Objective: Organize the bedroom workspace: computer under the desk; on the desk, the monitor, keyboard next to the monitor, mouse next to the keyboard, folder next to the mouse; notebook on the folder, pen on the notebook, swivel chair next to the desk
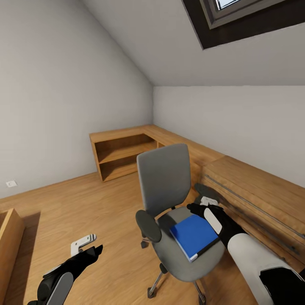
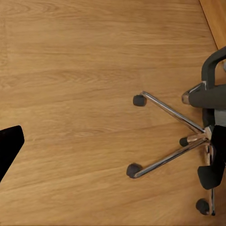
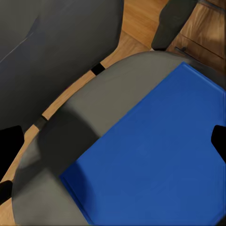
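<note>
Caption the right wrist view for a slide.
Right hand hovering open over the blue folder lying on the swivel chair seat.

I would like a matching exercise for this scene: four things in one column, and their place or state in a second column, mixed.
Things:
1. folder
2. swivel chair
3. left gripper
4. right gripper

Places or states:
A. hangs above the bare wooden floor
B. lies flat on the grey seat
C. stands on the floor beside the wooden shelf unit
D. hovers over the seat, at the blue cover's far edge

Pairs: 1-B, 2-C, 3-A, 4-D
</note>
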Motion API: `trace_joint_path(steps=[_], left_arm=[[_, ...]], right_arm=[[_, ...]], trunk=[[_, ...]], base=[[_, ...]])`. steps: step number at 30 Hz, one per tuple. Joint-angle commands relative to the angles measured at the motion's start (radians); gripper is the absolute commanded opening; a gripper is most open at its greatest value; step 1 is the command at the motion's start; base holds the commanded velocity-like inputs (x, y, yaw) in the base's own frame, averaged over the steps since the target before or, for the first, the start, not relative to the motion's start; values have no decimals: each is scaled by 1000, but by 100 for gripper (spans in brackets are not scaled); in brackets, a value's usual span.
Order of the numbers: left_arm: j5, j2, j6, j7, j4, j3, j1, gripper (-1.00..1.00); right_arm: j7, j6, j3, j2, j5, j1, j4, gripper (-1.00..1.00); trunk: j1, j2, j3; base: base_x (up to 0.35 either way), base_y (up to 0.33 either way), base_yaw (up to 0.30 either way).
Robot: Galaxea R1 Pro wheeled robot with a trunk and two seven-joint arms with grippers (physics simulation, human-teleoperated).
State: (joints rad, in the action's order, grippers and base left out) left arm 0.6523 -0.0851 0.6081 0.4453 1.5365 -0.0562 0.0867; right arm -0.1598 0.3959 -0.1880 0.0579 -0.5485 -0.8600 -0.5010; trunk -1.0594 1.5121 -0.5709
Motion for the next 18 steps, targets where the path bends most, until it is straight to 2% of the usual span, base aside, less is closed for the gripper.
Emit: trace_joint_path(steps=[1, 8, 16, 18], left_arm=[[10, -1, 1, 10, 1, -3, 1, 100], [7, 1, 1, 10, 1, -4, 1, 100], [7, 2, -1, 10, 1, -6, 1, 100], [10, 8, -1, 9, -8, -17, 0, 100]], right_arm=[[-9, -3, -8, 1, 10, -1, -2, 100], [-9, -40, -12, -3, 105, 1, 1, 100], [-11, -44, -19, -8, 153, 7, 1, 100], [-22, -55, -30, -20, 164, 7, 12, 100]], trunk=[[-4, 8, -4], [-31, 57, -26], [-61, 113, -51], [-61, 113, -51]], base=[[0, 0, 0], [0, 0, 0], [0, 0, 0], [0, 0, 0]])
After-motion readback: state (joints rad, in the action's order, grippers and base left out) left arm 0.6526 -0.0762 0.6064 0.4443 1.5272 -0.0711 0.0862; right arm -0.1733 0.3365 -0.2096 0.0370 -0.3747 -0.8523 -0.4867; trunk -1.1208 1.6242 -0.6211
